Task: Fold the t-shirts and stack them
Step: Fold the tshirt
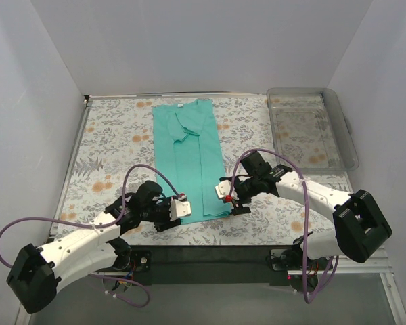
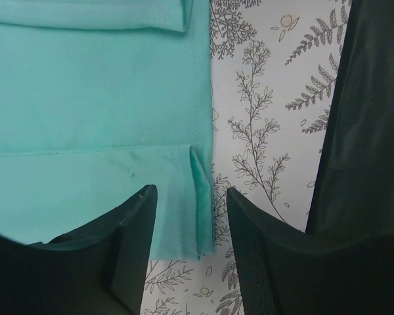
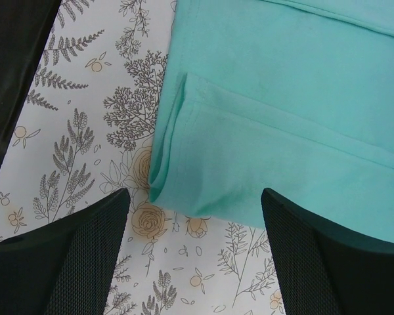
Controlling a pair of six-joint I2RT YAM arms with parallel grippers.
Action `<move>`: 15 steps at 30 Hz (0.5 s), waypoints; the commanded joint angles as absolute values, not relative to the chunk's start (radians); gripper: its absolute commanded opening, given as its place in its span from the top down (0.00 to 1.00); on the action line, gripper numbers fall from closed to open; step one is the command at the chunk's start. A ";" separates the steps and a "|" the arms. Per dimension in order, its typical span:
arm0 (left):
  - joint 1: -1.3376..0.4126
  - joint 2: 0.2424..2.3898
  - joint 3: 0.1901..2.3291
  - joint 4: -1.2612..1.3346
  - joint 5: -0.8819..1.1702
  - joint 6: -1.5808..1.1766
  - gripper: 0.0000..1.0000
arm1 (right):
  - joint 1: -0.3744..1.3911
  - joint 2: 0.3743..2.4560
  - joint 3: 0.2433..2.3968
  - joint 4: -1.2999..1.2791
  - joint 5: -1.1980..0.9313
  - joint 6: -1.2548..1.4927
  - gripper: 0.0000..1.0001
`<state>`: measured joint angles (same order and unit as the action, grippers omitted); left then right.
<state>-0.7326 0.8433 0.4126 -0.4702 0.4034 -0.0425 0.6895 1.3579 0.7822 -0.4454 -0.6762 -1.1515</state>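
Lying on the white-walled floral desk [image 1: 108, 152], the folded t-shirt [image 1: 189, 156] has left hand [image 1: 183, 207] and right hand [image 1: 225, 191] straddling its near corners, fingers apart.

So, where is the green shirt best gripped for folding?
Probably at the near hem corners of the shirt, the left gripper from the left, the right gripper from the right. It lies flat as a narrow strip, hem toward both grippers.

Both arms reach inward from the near edge, wrists low; left gripper [image 1: 182, 206] and right gripper [image 1: 224, 190] face each other; jaws parted on each.
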 commanded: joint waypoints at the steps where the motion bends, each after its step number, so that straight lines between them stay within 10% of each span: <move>1: -0.759 0.868 0.400 -0.431 0.354 -0.037 0.56 | 0.693 1.364 0.808 -0.426 -0.696 -1.140 0.27; 15: -0.784 0.931 0.347 -0.348 0.296 -0.040 0.53 | 0.693 1.354 0.799 -0.423 -0.710 -1.132 0.28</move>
<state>-0.7765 0.9531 0.3664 -0.3744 0.3080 -0.0456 0.6895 1.3632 0.7822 -0.4419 -0.6788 -1.1393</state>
